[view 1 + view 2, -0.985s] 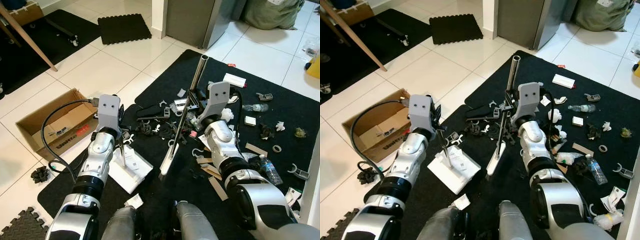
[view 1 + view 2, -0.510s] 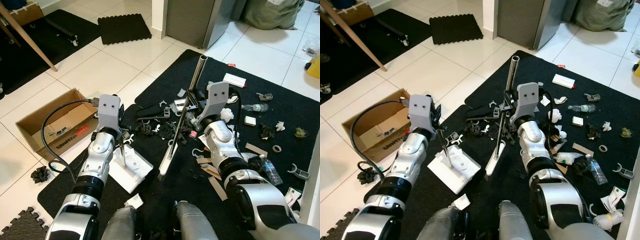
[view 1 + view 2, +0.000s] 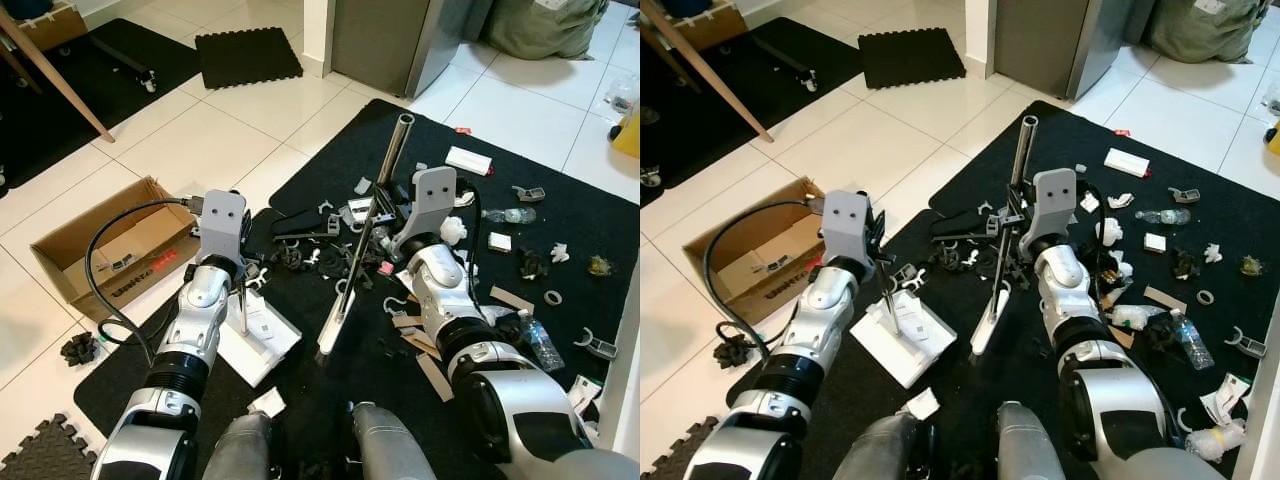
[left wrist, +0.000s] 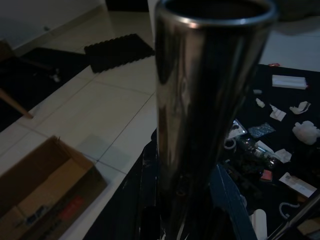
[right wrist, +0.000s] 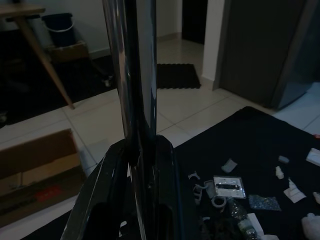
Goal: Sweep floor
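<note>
Broom is standing near-upright on the black mat, its metal pole leaning toward the far side and its narrow head resting on the mat just right of the white dustpan. Right gripper is clamping the broom pole about midway up; in the right wrist view both black fingers are pressing in on the pole from either side. Left gripper is pinching the thin upright handle of the dustpan, whose flat tray is lying on the near-left part of the mat; the left wrist view is showing that tube close up with fingers closed around its base.

Debris pile of dark plastic bits, clips and white scraps is lying on the far side of the broom head, touching the pole area. More litter is scattered well off to the right: a white box, a plastic bottle, cardboard strips and paper scraps. Cardboard box is sitting on the white tile floor left of the mat.

Step in hand, as I'm reading it: sweeping the near pile toward the pan, broom head placed close to the pan's open edge. The job is looking early, with most of the litter not yet collected. Next move is calling for lifting the broom head over to the far side of the pile, then dragging it near and left toward the pan while the left arm is holding the tray flat against the mat. Risk: light scraps skipping past the pan lip.
</note>
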{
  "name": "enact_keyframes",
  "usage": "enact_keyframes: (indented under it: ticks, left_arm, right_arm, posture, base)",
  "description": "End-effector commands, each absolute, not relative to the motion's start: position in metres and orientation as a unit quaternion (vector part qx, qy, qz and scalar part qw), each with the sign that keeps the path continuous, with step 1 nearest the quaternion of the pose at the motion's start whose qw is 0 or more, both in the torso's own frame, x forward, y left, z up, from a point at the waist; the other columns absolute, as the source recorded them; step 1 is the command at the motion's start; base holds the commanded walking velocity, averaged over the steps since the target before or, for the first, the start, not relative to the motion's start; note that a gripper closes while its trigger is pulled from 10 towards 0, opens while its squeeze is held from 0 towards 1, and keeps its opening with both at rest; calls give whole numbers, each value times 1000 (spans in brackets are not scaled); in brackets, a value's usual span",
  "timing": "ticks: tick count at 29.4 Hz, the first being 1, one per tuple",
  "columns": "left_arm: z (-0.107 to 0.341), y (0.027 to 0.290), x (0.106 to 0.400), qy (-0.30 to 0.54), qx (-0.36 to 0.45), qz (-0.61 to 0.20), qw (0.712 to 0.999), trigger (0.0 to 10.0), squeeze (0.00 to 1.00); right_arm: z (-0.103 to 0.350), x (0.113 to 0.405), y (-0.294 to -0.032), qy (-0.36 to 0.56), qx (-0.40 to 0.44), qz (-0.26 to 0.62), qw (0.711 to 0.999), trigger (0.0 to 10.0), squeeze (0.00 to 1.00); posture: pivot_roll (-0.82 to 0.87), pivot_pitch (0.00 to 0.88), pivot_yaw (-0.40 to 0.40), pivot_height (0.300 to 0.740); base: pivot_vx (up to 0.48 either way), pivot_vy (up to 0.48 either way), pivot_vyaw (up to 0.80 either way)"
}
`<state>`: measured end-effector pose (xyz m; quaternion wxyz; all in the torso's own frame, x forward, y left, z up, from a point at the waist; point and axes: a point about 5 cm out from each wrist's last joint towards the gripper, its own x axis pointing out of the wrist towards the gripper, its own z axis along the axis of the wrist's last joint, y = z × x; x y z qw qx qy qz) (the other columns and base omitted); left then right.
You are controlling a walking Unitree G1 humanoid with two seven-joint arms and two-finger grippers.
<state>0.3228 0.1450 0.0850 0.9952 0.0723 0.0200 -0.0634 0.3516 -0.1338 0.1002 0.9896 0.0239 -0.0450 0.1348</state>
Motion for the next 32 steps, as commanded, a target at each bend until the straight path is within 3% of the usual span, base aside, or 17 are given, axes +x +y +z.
enact_keyframes:
  ticks: [1, 4, 32]
  left_arm:
    - [90, 145, 323, -1, 77, -64, 995, 10000, 0]
    - [90, 145, 323, -2, 73, -62, 995, 10000, 0]
    - [90, 146, 323, 1, 68, -58, 996, 10000, 0]
  right_arm:
    - [104, 353, -133, -52, 19, 140, 989, 10000, 0]
    - [104, 353, -133, -53, 19, 140, 989, 10000, 0]
    - [103, 352, -133, -51, 20, 141, 989, 10000, 0]
  posture:
    - [20, 56, 15, 740]
    - [19, 58, 14, 740]
    - [20, 62, 16, 740]
  base:
    - [0, -480, 0]
    - [0, -464, 0]
    - [0, 0, 0]
